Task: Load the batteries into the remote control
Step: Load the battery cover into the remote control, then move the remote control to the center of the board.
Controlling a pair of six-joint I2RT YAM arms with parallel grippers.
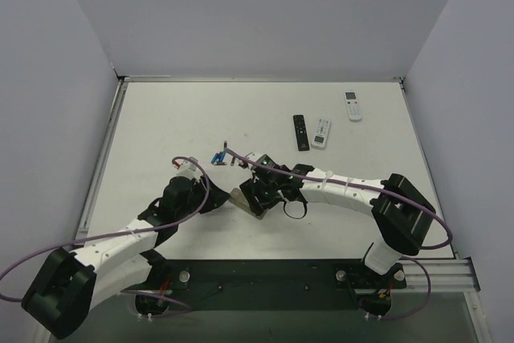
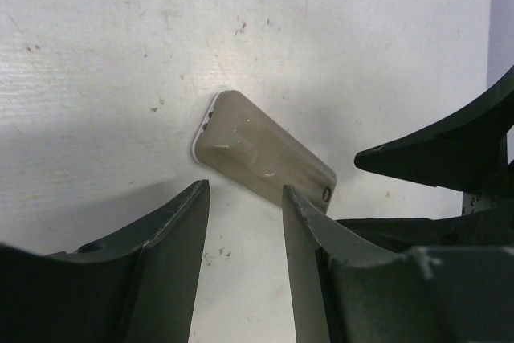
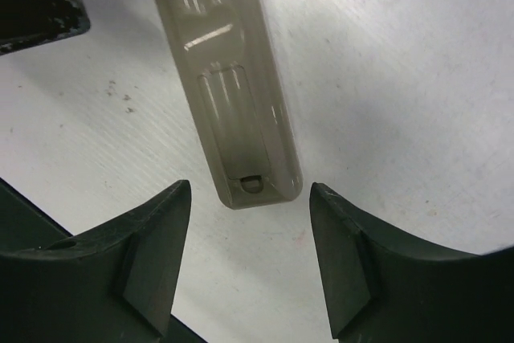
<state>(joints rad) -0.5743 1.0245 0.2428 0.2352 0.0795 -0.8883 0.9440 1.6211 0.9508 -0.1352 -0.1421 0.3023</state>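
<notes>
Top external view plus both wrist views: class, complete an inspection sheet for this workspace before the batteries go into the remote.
Surface: white table, scuffed and speckled.
Job's things: remote control lies grey back up between the arms, cover seemingly on; batteries loose beyond it.
Clutter: slim black remote and two white remotes, far right.
Grippers: left tool open, empty, short of the remote; right tool open, fingertips flanking the remote's end, gaps either side.
Cables: purple cables loop along both arms.
Surroundings: grey walls on three sides; nothing else seen.
</notes>
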